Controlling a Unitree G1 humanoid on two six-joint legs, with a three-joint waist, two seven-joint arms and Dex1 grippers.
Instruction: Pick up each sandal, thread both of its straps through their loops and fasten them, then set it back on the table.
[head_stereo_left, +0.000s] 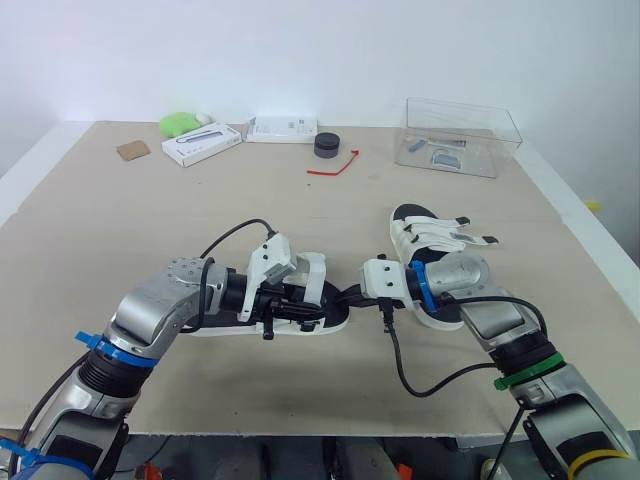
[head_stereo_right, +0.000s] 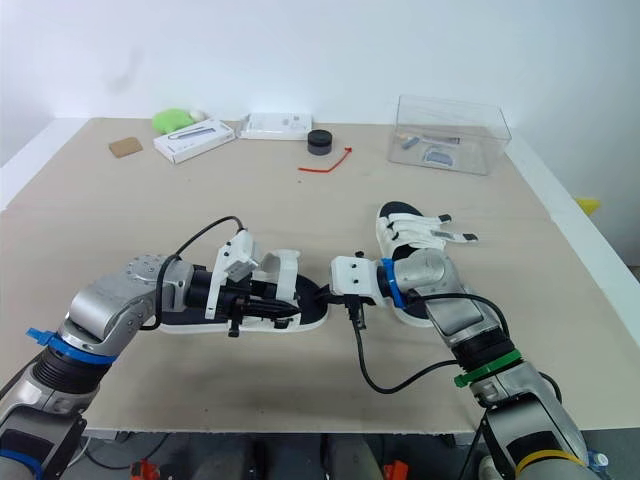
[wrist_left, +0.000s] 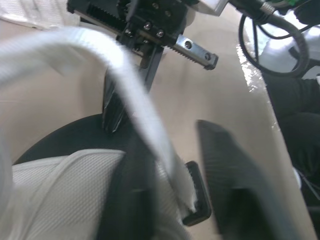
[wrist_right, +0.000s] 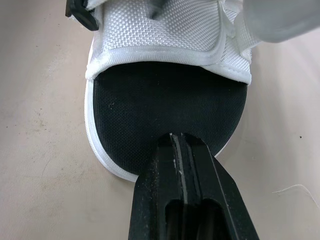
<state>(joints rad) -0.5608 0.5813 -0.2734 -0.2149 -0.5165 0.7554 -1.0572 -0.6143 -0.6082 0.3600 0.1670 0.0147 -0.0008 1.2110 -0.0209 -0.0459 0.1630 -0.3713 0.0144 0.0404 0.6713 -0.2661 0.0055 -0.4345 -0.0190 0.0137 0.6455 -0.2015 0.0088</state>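
Observation:
A white sandal with a black insole (head_stereo_left: 300, 318) lies on the table near its front edge, toe toward my right arm. My left gripper (head_stereo_left: 292, 300) reaches over its middle. Its fingers (wrist_left: 235, 195) stand apart, with a loose white strap (wrist_left: 125, 75) and a black buckle (wrist_left: 198, 202) between them. My right gripper (wrist_right: 182, 150) is shut, its tip resting on the insole at the toe (wrist_right: 165, 105). A second white sandal (head_stereo_left: 432, 238) lies to the right, behind my right arm, its straps sticking out sideways.
At the back of the table stand a clear plastic box (head_stereo_left: 460, 135), a black round object (head_stereo_left: 327, 144), a red tie (head_stereo_left: 335, 165), two white boxes (head_stereo_left: 203, 143) (head_stereo_left: 283, 129), a green object (head_stereo_left: 178, 124) and a brown card (head_stereo_left: 132, 150).

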